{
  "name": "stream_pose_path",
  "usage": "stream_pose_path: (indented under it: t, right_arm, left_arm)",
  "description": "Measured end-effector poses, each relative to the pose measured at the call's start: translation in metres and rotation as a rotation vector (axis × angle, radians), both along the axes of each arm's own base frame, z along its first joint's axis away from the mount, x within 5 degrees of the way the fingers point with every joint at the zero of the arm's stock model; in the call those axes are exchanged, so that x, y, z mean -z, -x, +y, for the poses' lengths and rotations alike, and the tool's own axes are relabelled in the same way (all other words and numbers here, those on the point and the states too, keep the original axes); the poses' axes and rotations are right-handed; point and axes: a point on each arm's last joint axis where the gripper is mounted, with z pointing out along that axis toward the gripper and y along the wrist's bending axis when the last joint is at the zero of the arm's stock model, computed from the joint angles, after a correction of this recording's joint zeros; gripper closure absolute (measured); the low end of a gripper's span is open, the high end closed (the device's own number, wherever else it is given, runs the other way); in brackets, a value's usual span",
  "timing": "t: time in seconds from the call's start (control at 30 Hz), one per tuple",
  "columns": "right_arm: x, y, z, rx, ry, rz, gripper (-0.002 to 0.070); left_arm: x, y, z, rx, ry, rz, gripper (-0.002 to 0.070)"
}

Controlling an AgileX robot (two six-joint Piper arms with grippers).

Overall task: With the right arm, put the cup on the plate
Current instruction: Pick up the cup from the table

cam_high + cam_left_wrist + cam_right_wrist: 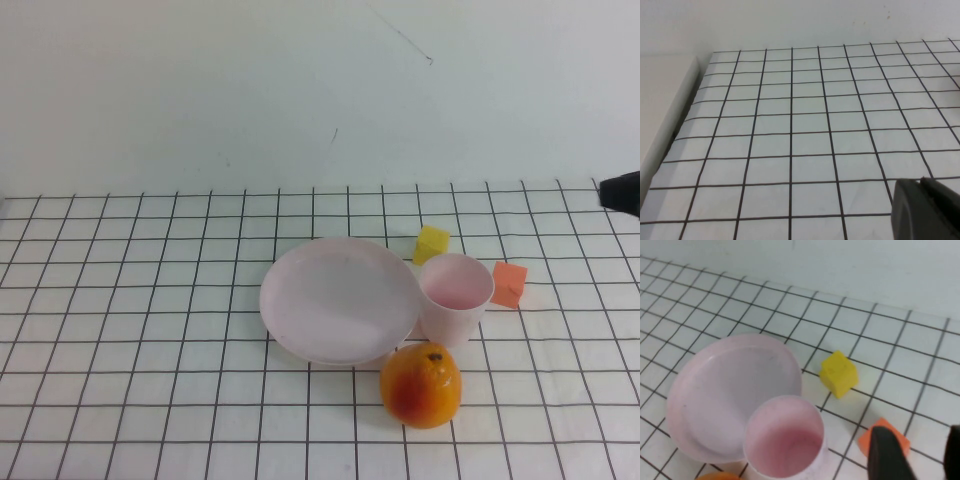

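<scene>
The pale pink cup [456,297] stands upright and empty on the grid-lined table, touching the right edge of the pale pink plate [340,298]. Both show in the right wrist view, the cup [785,437] in front of the plate [725,390]. My right gripper [920,455] is open and empty, raised well to the right of the orange cube [882,437]. Only a dark tip of the right arm [622,192] shows at the right edge of the high view. My left gripper [920,181] is shut and empty over bare grid, out of the high view.
An orange fruit [421,386] sits just in front of the cup. A yellow cube [432,244] lies behind the cup and an orange cube [509,283] to its right. A white wall rises behind the table.
</scene>
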Motion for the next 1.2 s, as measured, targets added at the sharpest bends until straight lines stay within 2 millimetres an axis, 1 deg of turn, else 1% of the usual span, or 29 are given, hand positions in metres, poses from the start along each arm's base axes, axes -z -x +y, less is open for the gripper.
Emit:
stream_pose_path:
  t: [0.07, 0.17, 0.27, 0.37, 0.4, 0.57, 0.67, 0.83, 0.9, 0.93, 1.0, 1.1, 1.13, 1.2]
  right_arm:
    - [0.012, -0.013, 0.008, -0.059, -0.013, -0.002, 0.0393]
    - [0.029, -0.032, 0.024, -0.135, 0.006, 0.022, 0.0331]
    - [0.043, -0.048, 0.047, -0.235, 0.055, 0.038, 0.0313]
    - [0.055, -0.062, 0.066, -0.339, 0.137, 0.049, 0.0307]
    - [0.056, -0.067, 0.069, -0.362, 0.16, 0.056, 0.0307]
    - [0.074, -0.085, 0.075, -0.431, 0.23, 0.189, 0.0306]
    - [0.085, -0.092, 0.074, -0.462, 0.26, 0.245, 0.0306]
    - [0.106, -0.098, 0.076, -0.465, 0.243, 0.31, 0.0308]
    - [0.114, -0.1, 0.077, -0.464, 0.233, 0.331, 0.0327]
    - [0.118, -0.1, 0.077, -0.462, 0.228, 0.343, 0.0349]
    - [0.125, -0.101, 0.077, -0.461, 0.223, 0.361, 0.0412]
    - [0.129, -0.102, 0.078, -0.465, 0.221, 0.37, 0.056]
    - [0.126, -0.104, 0.078, -0.466, 0.217, 0.366, 0.0601]
    - [0.119, -0.107, 0.08, -0.479, 0.2, 0.357, 0.064]
  left_arm:
    - [0.0, 0.0, 0.0, 0.0, 0.0, 0.0, 0.0678]
    - [0.0, 0.0, 0.0, 0.0, 0.0, 0.0, 0.0678]
    - [0.0, 0.0, 0.0, 0.0, 0.0, 0.0, 0.0678]
    - [0.0, 0.0, 0.0, 0.0, 0.0, 0.0, 0.0678]
    - [0.0, 0.0, 0.0, 0.0, 0.0, 0.0, 0.0678]
    - [0.0, 0.0, 0.0, 0.0, 0.0, 0.0, 0.0678]
    - [0.0, 0.0, 0.0, 0.0, 0.0, 0.0, 0.0678]
    - [0.0, 0.0, 0.0, 0.0, 0.0, 0.0, 0.0678]
    - [0.0, 0.0, 0.0, 0.0, 0.0, 0.0, 0.0678]
    - [0.0, 0.0, 0.0, 0.0, 0.0, 0.0, 0.0678]
    - [0.0, 0.0, 0.0, 0.0, 0.0, 0.0, 0.0678]
    - [0.0, 0.0, 0.0, 0.0, 0.0, 0.0, 0.0678]
    - [0.0, 0.0, 0.0, 0.0, 0.0, 0.0, 0.0678]
    - [0.0, 0.0, 0.0, 0.0, 0.0, 0.0, 0.0678]
